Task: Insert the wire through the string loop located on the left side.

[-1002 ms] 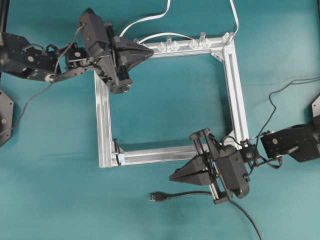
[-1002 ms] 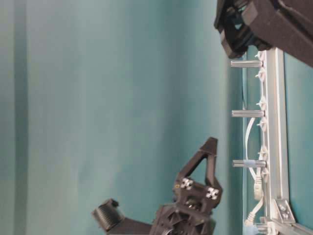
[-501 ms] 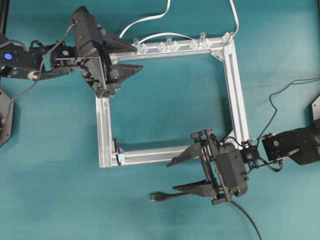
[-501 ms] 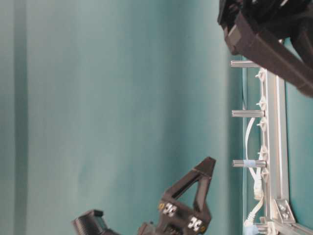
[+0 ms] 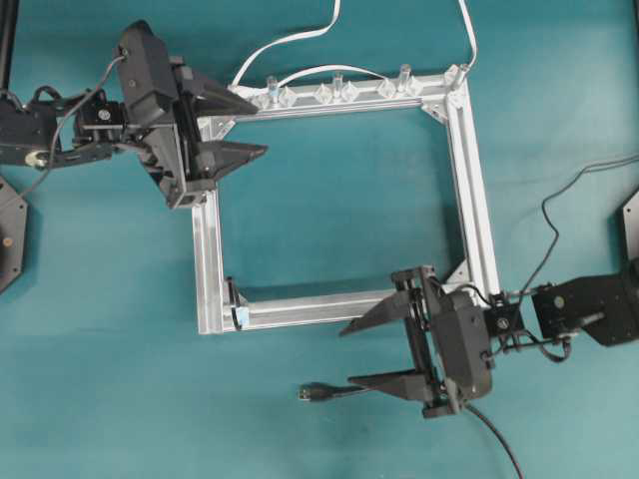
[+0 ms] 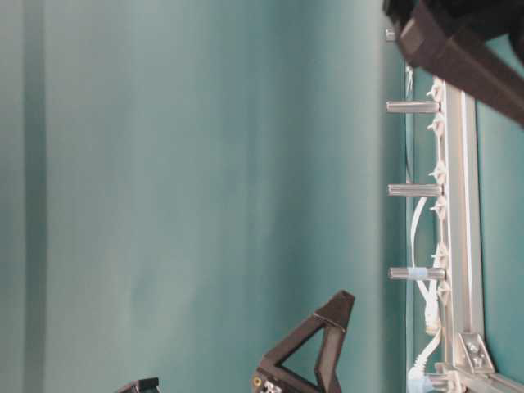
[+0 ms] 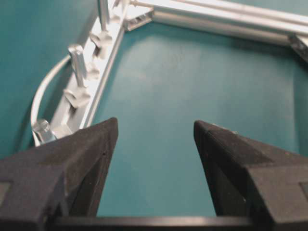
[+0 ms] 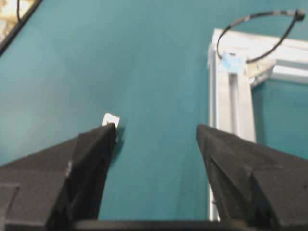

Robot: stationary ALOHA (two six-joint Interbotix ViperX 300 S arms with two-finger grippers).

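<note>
A: Where does the wire (image 5: 344,390) lie against the right gripper (image 5: 349,354)?
B: It rests on the teal table (image 5: 329,210) in front of the square aluminium frame (image 5: 207,249). Its plug (image 5: 312,393) points left, just past the tip of the gripper's nearer finger. That finger sits over the cable in the overhead view, and whether it touches cannot be told. The jaws stand spread wide with nothing between them. In the right wrist view only the plug's pale tip (image 8: 110,119) peeks out beside one finger.
A: And the string loop (image 8: 255,36)?
B: It stands at the frame's front-left corner, with its pale-blue tab (image 5: 240,316) at the base. It is to the left of the right gripper and apart from it.
A: The left gripper (image 5: 252,130)?
B: It is also released and holds nothing. It hangs over the frame's rear-left corner, near the clear clips (image 5: 334,92) and the white cable (image 5: 290,40).
A: What differs from a second ago?
B: Both grippers were clenched then, and both are parted now. The left one has drawn back toward the left edge, away from the frame's inside. The right one is in nearly the same place. The wire, loop and frame have not shifted.
</note>
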